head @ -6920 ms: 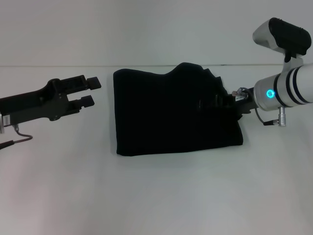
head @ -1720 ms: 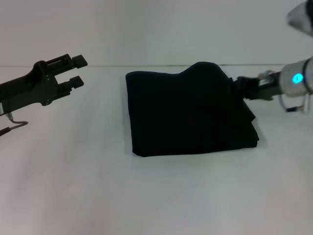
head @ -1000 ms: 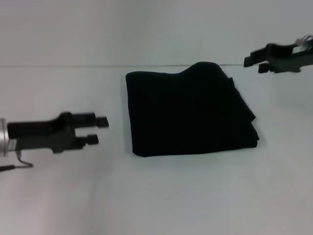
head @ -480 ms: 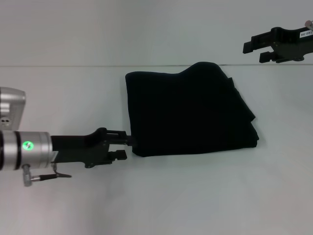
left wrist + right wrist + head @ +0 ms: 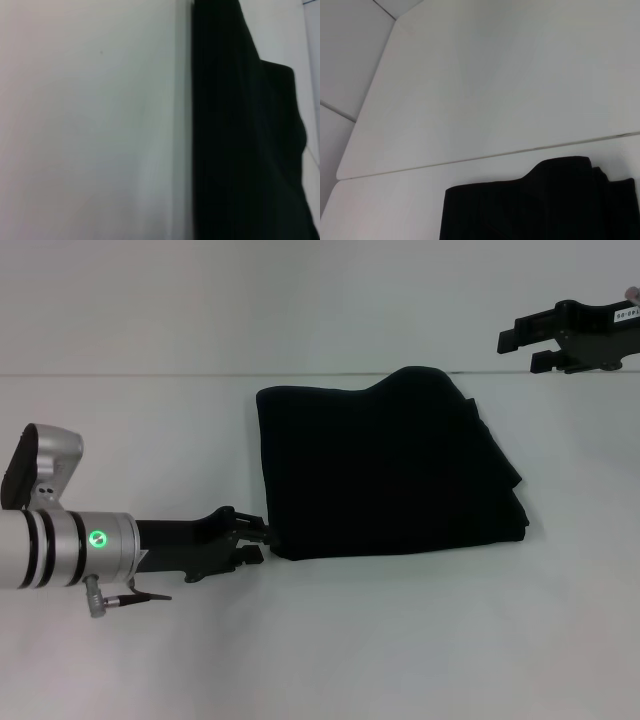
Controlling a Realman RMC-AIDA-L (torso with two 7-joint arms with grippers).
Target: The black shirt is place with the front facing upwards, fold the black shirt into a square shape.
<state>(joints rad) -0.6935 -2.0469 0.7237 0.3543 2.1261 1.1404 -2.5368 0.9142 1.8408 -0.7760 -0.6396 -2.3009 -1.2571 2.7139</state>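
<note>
One left gripper (image 5: pixel 258 541) now touching black shirt (image 5: pixel 385 470) corner

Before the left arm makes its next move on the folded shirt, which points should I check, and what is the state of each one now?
1. The black shirt lies folded into a compact, roughly square shape: ok, though its far edge is uneven.
2. The left gripper is at the shirt's near left corner: ok.
3. The left gripper has hold of the fabric: cannot tell.
4. The right gripper is raised and away from the shirt, at the far right: ok.
5. The table beside the shirt is free of other things: ok.
</note>
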